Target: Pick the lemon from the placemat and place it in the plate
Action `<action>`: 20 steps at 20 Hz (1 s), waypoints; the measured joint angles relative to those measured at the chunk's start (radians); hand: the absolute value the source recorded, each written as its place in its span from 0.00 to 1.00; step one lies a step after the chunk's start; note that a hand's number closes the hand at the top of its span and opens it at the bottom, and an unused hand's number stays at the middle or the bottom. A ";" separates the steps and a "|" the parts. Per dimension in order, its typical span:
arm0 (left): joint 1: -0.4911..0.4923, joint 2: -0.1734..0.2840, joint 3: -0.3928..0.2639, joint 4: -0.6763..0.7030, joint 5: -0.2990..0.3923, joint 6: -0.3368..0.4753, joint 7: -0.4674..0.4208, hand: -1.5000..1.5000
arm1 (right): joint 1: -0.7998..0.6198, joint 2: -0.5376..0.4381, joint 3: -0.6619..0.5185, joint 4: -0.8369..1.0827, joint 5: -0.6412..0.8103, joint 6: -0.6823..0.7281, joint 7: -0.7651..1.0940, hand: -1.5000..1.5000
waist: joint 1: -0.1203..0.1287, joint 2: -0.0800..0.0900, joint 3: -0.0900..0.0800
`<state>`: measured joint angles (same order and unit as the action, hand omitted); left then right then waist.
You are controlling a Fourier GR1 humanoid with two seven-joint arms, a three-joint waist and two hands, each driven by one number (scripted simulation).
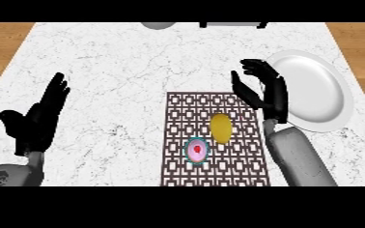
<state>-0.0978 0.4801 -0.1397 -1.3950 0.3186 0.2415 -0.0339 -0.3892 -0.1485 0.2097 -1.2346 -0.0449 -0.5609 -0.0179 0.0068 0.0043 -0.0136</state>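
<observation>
Over on the far left, the left black hand (39, 118) sits near the edge, fingers straight and relaxed, pointing up, holding nothing. All of it plays out on a white marble-patterned surface (114, 63) veined in grey, with strips of wooden floor (14, 31) showing past its left and right corners at the top. Along the far edge there's a grey rounded object (158, 25), only partly in view, and next to it a dark flat-edged item (231, 24) I can't identify. Moving to the middle, a brown rectangular placemat with a white geometric lattice pattern (214, 140) lies on the surface. On it, toward the near side, is a small round object with a teal rim, pale ring and red centre (197, 149). Just right of that and a touch farther away, the yellow oval lemon (221, 128) lies on the placemat, long axis running near-to-far, ends pointing away and toward us, untouched. Beyond it, at the mat's far right corner, the right black hand (262, 92) hovers, fingers spread apart and gently bent, closed on nothing. Far right, the white round plate (317, 89) rests on the surface, partly behind that hand.
</observation>
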 measured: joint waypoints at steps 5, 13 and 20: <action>0.014 -0.033 -0.058 0.009 -0.022 -0.053 -0.060 0.50 | 0.025 0.103 0.167 0.037 0.148 -0.364 -0.049 0.00 | 0.012 -0.002 0.008; 0.048 -0.053 -0.065 0.029 -0.041 -0.076 -0.112 0.50 | 0.081 0.135 0.408 0.100 0.397 -0.669 0.118 0.00 | -0.005 -0.010 0.010; 0.043 -0.051 -0.040 0.063 -0.037 -0.089 -0.128 0.50 | 0.119 0.147 0.413 0.190 0.593 -0.625 0.379 0.00 | -0.033 -0.018 0.005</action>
<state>-0.0549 0.4296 -0.1792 -1.3316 0.2816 0.1524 -0.1619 -0.2698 -0.0014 0.6223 -1.0448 0.5486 -1.1860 0.3609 -0.0265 -0.0142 -0.0087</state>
